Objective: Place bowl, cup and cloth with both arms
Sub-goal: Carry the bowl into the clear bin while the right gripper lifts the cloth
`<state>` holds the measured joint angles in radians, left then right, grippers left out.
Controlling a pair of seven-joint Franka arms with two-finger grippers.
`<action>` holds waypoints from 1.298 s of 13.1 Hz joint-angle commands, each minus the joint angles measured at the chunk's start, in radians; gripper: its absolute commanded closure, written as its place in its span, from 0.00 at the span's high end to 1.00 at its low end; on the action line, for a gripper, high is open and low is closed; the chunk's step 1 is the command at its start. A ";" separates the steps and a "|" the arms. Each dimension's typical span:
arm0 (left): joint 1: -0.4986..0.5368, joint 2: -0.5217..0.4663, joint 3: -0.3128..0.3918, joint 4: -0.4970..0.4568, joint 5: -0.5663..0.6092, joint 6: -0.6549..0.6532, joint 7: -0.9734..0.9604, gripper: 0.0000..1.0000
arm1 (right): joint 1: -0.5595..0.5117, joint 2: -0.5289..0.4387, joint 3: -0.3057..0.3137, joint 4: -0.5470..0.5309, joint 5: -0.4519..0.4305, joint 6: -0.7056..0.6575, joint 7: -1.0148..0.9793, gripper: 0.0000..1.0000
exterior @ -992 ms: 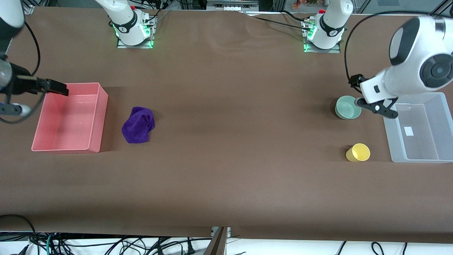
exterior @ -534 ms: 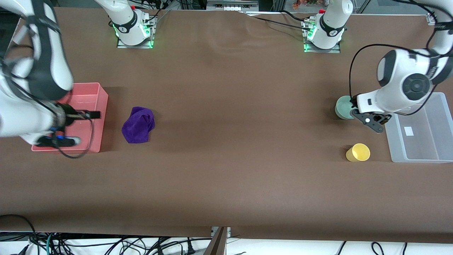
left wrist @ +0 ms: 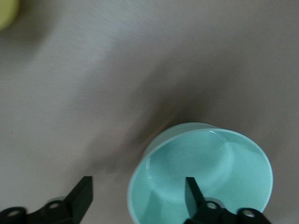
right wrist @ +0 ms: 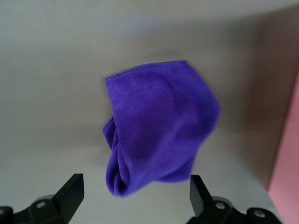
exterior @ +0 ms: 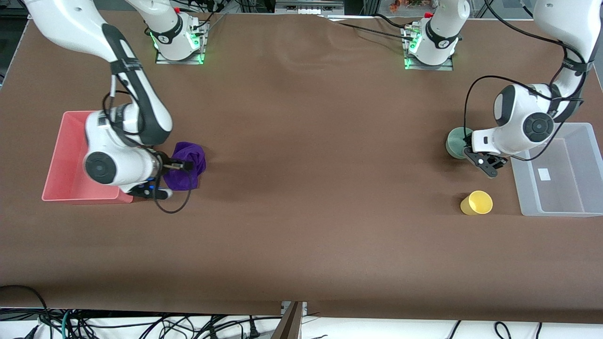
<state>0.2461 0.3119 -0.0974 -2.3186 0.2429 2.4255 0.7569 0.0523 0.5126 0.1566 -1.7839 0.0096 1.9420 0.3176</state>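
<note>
The bowl [exterior: 456,142] is seen on the brown table [exterior: 311,212] toward the left arm's end, upright, partly covered in the front view by the left gripper [exterior: 485,162]. In the left wrist view the bowl [left wrist: 201,175] is shown pale mint and nothing is seen inside it, with the left gripper [left wrist: 138,196] spread wide: one finger [left wrist: 192,195] is placed over the bowl's inside, the other over bare table just beside the rim. Contact cannot be told. The clear bin [exterior: 560,169] is set just beside that gripper, at the table's end. The cup [exterior: 476,203] is found nearer to the front camera than the bowl, standing apart from it and close to the bin's corner; only its yellow edge [left wrist: 7,11] is caught by the left wrist view.

At the right arm's end, the cloth [exterior: 187,165] is bunched on the table beside the pink tray [exterior: 70,160]. The right gripper [exterior: 181,165] is held over it, partly hiding it. In the right wrist view the fingers [right wrist: 70,193] are held wide apart around the purple cloth [right wrist: 159,128], nothing gripped, with the tray's pink wall [right wrist: 287,163] close alongside.
</note>
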 commanded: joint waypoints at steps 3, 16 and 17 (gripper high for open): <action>0.007 -0.019 -0.013 -0.030 0.022 0.015 0.074 0.00 | 0.000 0.012 0.003 -0.144 0.006 0.191 0.011 1.00; 0.103 -0.007 -0.007 0.566 0.018 -0.571 0.155 0.00 | -0.035 -0.039 -0.043 0.274 -0.007 -0.470 -0.211 0.00; 0.142 0.045 -0.005 0.631 0.022 -0.568 0.232 0.00 | -0.037 -0.039 -0.069 0.314 -0.005 -0.526 -0.263 0.00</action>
<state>0.3281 0.2445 -0.0996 -1.8305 0.2432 1.8902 0.8823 0.0356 0.4646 0.1169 -1.5615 0.0065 1.5256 0.1496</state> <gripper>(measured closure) 0.969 0.991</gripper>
